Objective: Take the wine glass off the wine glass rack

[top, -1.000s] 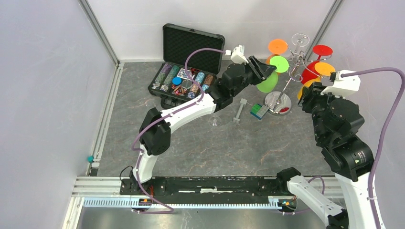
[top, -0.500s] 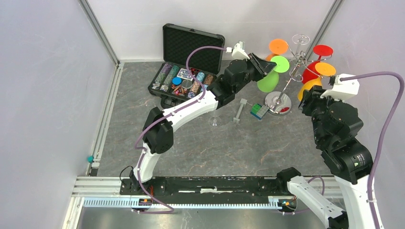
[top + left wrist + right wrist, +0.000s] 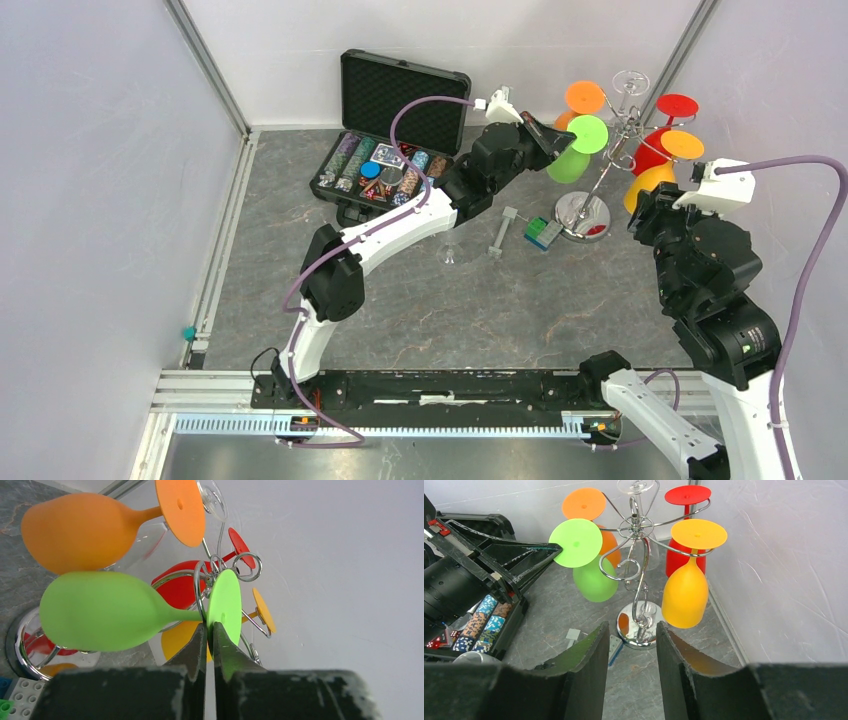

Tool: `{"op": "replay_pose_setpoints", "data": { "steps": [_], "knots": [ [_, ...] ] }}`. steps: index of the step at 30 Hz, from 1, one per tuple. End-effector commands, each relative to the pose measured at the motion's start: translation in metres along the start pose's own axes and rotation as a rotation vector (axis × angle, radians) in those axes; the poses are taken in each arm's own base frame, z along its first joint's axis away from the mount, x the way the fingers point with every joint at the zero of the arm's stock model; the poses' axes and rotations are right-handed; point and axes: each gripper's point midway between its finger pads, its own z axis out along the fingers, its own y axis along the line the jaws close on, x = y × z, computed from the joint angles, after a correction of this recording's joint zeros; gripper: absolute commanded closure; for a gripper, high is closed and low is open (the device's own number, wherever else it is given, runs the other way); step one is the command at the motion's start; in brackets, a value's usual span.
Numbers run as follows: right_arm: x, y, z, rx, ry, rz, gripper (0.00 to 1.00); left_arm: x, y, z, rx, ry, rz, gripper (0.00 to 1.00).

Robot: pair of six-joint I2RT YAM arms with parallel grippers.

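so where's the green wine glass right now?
Back right in the top view: the green wine glass hangs bowl-down on the left side of the rack, beside the orange glass, its foot pinched by the left gripper.

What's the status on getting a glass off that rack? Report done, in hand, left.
Done: the left hand is shut on the foot disc of the green wine glass. In hand: that glass hangs upside down on the wine glass rack, not yet freed. Left: slide it off and carry it clear. The right hand is open, holding nothing.
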Motion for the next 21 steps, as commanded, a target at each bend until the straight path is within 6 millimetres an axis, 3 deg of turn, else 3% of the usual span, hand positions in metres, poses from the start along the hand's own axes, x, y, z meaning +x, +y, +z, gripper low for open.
{"op": "replay_pose_setpoints", "data": {
  "steps": [1, 4, 7, 21],
  "knots": [
    [-0.009, -0.004, 0.000, 0.021, -0.040, 0.031, 0.56, -0.023, -0.039, -0.011, 0.067, -0.036, 0.010, 0.96],
    [-0.008, -0.003, 0.000, 0.016, -0.041, 0.033, 0.56, -0.026, -0.038, -0.014, 0.061, -0.044, 0.036, 0.93],
    [-0.005, -0.001, 0.002, 0.013, -0.035, 0.031, 0.56, -0.023, -0.038, -0.016, 0.054, -0.025, 0.068, 0.64],
    [0.010, 0.002, 0.003, 0.001, -0.014, 0.047, 0.57, -0.021, -0.033, -0.028, 0.029, 0.005, 0.103, 0.52]
  ]
}}
